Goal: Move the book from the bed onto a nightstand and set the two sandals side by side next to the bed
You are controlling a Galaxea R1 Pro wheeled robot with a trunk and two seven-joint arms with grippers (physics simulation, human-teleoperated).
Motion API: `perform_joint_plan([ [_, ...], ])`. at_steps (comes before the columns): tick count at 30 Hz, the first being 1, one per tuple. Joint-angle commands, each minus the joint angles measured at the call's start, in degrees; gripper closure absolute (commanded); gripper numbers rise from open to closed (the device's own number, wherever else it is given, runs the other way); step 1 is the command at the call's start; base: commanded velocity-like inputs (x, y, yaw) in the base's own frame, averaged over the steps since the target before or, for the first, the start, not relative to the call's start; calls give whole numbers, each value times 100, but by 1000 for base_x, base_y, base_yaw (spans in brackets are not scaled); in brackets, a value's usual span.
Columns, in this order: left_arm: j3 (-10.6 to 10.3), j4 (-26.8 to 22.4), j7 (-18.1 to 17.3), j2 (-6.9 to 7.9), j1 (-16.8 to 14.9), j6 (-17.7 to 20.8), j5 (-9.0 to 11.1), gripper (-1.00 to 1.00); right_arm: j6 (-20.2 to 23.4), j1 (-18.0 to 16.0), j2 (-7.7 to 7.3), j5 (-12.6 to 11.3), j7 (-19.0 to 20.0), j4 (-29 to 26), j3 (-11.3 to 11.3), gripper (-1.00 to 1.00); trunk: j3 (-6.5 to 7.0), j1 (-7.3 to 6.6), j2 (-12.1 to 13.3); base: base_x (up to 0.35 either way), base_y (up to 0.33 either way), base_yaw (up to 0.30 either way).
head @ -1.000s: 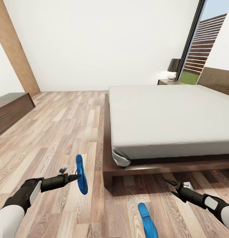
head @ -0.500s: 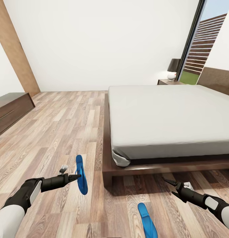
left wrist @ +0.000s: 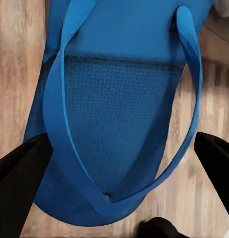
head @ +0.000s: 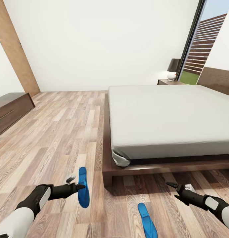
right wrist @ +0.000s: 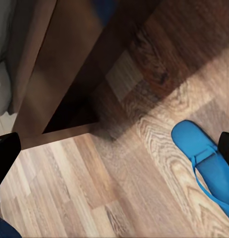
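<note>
My left gripper (head: 80, 186) is shut on one bright blue sandal (head: 83, 187), held just off the floor left of the bed's foot corner. In the left wrist view this sandal (left wrist: 119, 124) sits strap side up between the dark fingers (left wrist: 18, 173). The second sandal (head: 146, 220) lies flat on the floor nearer me; it also shows in the right wrist view (right wrist: 209, 166). Right of it, my right gripper (head: 174, 190) hovers open and empty. The bed (head: 167, 115) has a bare grey mattress; the book is out of view. The nightstand (head: 165, 82) stands beyond the bed.
The bed's dark platform frame (head: 109, 170) juts out low at the foot corner, close to both arms. A long low dark cabinet (head: 10, 109) stands along the left wall. A lamp (head: 173, 69) sits on the nightstand beside a tall window (head: 207, 43).
My left arm has drawn back toward me and slightly right, carrying the sandal lower in the view. The right gripper has dropped a little. The other sandal has not moved.
</note>
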Motion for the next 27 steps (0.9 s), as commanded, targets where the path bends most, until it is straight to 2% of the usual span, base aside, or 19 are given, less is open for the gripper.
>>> perform_joint_plan([
  [1,22,28,49,-1,-4,69,68,100,37,-5,-3,-7,1,17,-46,-100,-5,-1,-2,0,0,0],
  [4,23,99,154,11,-3,97,67,100,34,0,-5,-17,-12,17,-47,-100,-5,-1,-2,0,0,0],
  [8,17,470,228,28,-2,128,55,100,31,5,-6,-26,-16,17,-47,-100,-5,-1,-2,0,0,0],
  [12,8,853,236,-5,11,98,50,100,30,6,-4,-24,-20,17,-40,-100,-5,-1,-2,0,0,0],
  [16,3,1026,243,-34,92,91,52,100,30,6,-4,-25,-24,17,-39,-100,-5,-1,-2,0,0,0],
  [21,1,1120,276,-238,252,87,45,100,26,6,-1,-3,-27,15,-38,-100,-5,-1,-2,0,0,0],
  [27,-20,1137,314,-665,319,124,27,100,22,6,1,14,-30,9,-30,-100,-5,-1,-2,0,0,0],
])
